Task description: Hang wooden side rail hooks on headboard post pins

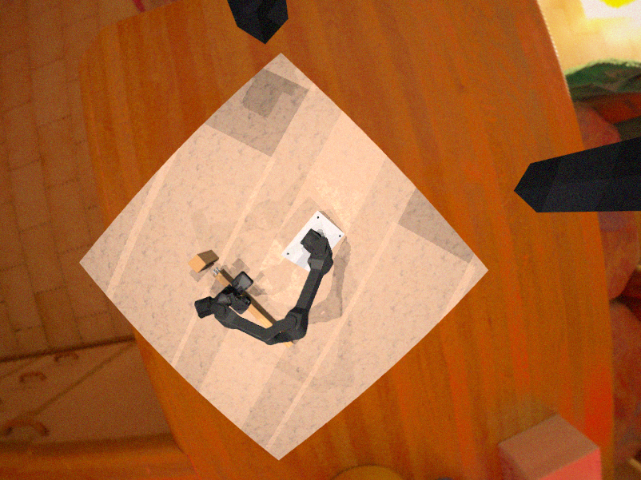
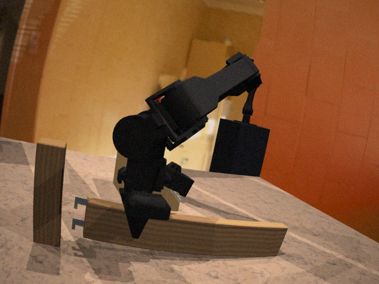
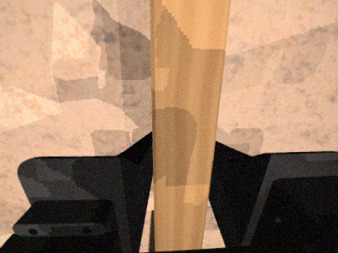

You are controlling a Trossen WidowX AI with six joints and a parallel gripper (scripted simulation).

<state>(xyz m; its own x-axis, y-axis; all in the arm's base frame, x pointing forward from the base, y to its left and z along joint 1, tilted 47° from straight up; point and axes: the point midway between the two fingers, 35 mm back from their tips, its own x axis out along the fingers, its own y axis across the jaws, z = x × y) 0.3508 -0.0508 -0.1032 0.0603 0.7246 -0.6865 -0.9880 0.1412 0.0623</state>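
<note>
Your pincer (image 2: 136, 230) is pinching the wooden side rail (image 2: 202, 236), one finger on each long face, gripping it nearer the hooked end than the far end. In the wrist view the rail (image 3: 188, 87) runs straight out between the two dark fingers and away over the mottled table surface (image 3: 276, 66).

From the exterior view, the rail sits tilted: the end under your pincer is raised off the table, while the far end, well away to the pincer's other side, rests on the surface. Two steel hooks (image 2: 79, 202) stick out of the raised end, one above the other, the lower one (image 2: 76, 223) just beneath the upper. Both hang in open air, pointing at the headboard post (image 2: 48, 192).

The post stands upright beyond the hooked end, near the hooks but apart from them; a narrow gap shows between the hook tips and the post's slotted face. You cannot see the pins inside the slot.

From the top view, the post (image 1: 203, 260) lies just past the rail's end, with the arm (image 1: 312, 287) bending back from the pincer to its white base plate (image 1: 291, 253).
</note>
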